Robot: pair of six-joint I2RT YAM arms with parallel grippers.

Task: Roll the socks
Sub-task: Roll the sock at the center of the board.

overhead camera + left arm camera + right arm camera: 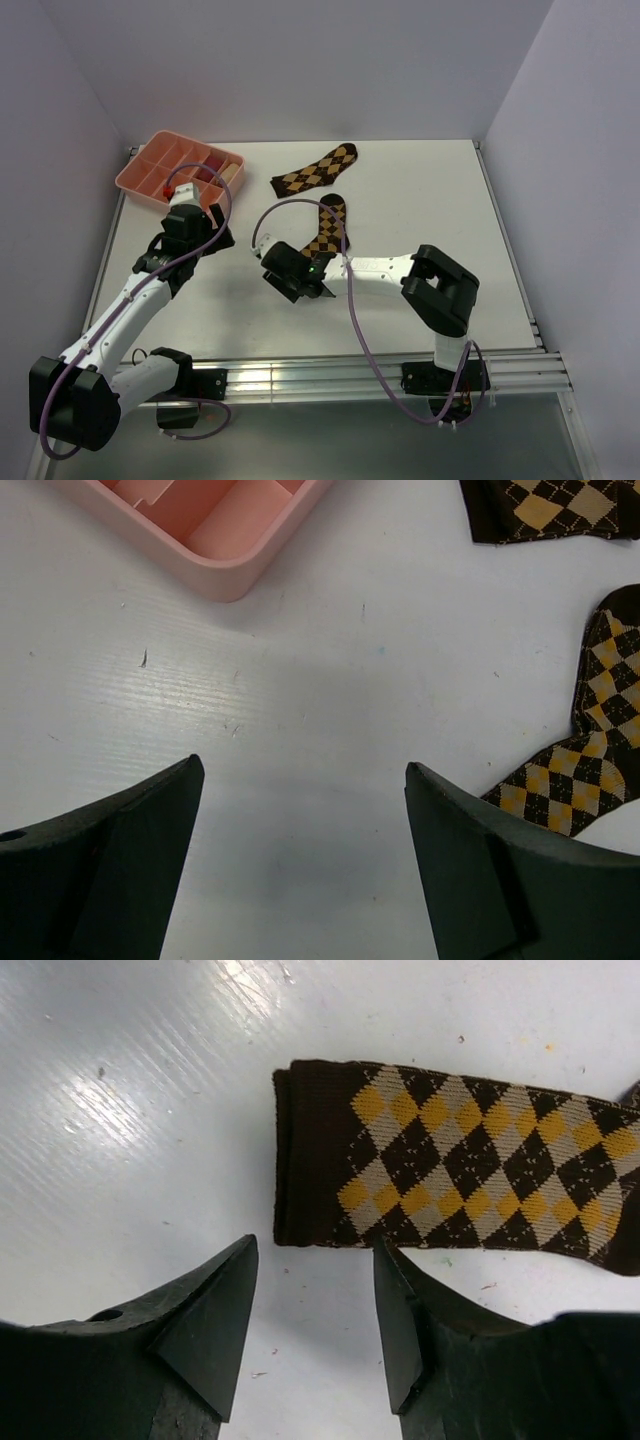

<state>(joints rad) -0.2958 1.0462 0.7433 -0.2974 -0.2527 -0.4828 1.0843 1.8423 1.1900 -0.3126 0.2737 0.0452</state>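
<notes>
Two dark brown socks with tan-orange argyle diamonds lie flat on the white table. The far sock (315,170) (545,510) lies slanted behind the near sock (328,230) (590,750) (460,1170). My right gripper (300,270) (315,1243) is open and hangs low just short of the near sock's plain brown cuff, with nothing between its fingers. Its right fingertip (385,1260) reaches the cuff's edge. My left gripper (218,228) (303,765) is wide open over bare table, to the left of both socks and holding nothing.
A pink divided tray (150,170) (230,565) sits at the back left, just behind the left gripper, with reddish and beige rolls (215,170) in its right compartments. Walls close in the table on three sides.
</notes>
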